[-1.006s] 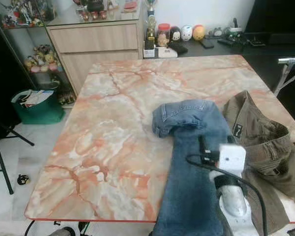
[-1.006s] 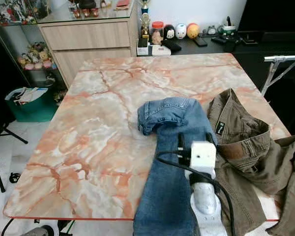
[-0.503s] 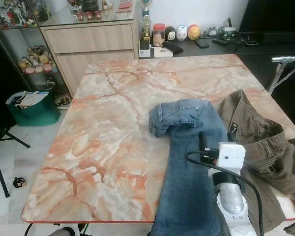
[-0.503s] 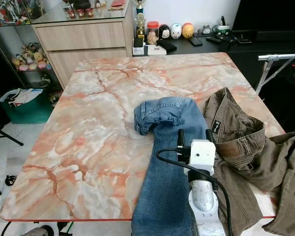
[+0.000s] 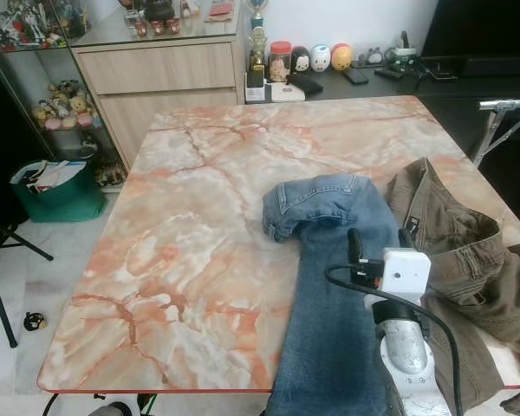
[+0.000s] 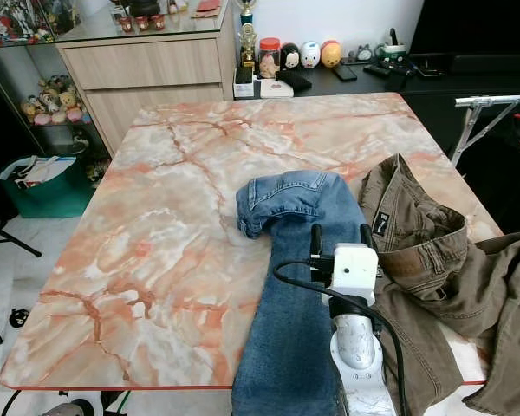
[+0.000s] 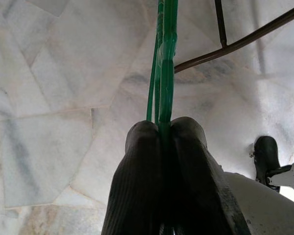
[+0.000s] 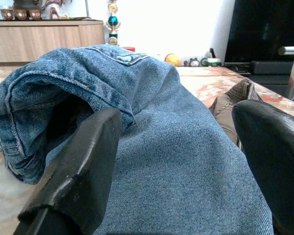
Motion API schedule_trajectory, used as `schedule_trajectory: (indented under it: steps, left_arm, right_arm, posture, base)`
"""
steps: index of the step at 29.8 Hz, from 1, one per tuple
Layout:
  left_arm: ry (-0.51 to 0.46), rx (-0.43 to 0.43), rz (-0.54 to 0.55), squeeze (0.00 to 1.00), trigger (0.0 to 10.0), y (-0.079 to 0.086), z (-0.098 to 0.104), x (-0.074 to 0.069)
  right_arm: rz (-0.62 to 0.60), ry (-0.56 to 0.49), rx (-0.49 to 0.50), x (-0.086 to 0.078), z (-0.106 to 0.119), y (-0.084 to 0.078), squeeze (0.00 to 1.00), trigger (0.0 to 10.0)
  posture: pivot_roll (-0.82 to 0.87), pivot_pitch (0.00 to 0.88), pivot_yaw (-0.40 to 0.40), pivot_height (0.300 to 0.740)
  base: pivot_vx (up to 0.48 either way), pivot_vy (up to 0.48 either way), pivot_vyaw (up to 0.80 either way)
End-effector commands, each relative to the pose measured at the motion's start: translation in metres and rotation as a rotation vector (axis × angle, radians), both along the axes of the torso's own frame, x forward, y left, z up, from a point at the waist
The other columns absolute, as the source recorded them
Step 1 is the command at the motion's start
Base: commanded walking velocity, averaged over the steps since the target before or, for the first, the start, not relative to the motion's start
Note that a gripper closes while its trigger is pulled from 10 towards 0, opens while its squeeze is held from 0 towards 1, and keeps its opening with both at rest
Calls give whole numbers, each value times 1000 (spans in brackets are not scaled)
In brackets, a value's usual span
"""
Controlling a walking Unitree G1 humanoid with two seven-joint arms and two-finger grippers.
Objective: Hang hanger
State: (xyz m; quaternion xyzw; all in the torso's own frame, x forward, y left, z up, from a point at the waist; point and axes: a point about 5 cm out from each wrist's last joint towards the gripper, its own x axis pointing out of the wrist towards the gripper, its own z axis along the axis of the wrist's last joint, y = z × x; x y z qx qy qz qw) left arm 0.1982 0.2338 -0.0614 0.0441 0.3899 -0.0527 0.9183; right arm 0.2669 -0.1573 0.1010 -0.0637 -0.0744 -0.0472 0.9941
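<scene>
A green hanger [image 7: 165,58] is clamped between the fingers of my left gripper [image 7: 164,128], which hangs low over the marble floor [image 7: 49,98]. Folded blue jeans [image 5: 334,286] lie on the marble-patterned table [image 5: 199,217], waistband toward the far side. Just above the jeans, my right gripper [image 5: 378,244] stands open with a finger on each side of the denim [image 8: 186,161]. It holds nothing. Olive trousers [image 5: 468,260] are crumpled to the right of the jeans.
A metal rack bar [image 5: 503,106] stands beyond the table's right edge. A wooden cabinet [image 5: 173,69] and a dark shelf with small ornaments [image 5: 329,59] line the back. A green bin [image 5: 56,186] sits on the floor at the left.
The head view shifted slightly a second ago as the camera moved. My right gripper stays open over the jeans, almost where it was.
</scene>
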Motion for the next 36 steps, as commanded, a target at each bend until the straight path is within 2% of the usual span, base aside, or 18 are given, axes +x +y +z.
schedule_trajectory:
  steps: [1,20,36]
  left_arm:
    - [-4,-2,11,0,10000,3,0,-2]
    - [-16,-9,19,0,10000,1,1,1]
    - [-17,-14,14,0,10000,1,1,1]
  right_arm:
    - [15,-4,-4,2,0,3,0,10000]
    - [16,-11,-2,7,3,2,0,10000]
    - [18,-16,7,7,4,4,0,10000]
  posture:
    - [83,0,47,740]
    - [71,6,50,740]
    - [72,16,58,740]
  base:
    - [0,0,0]
    - [0,0,0]
    - [-259,0,0]
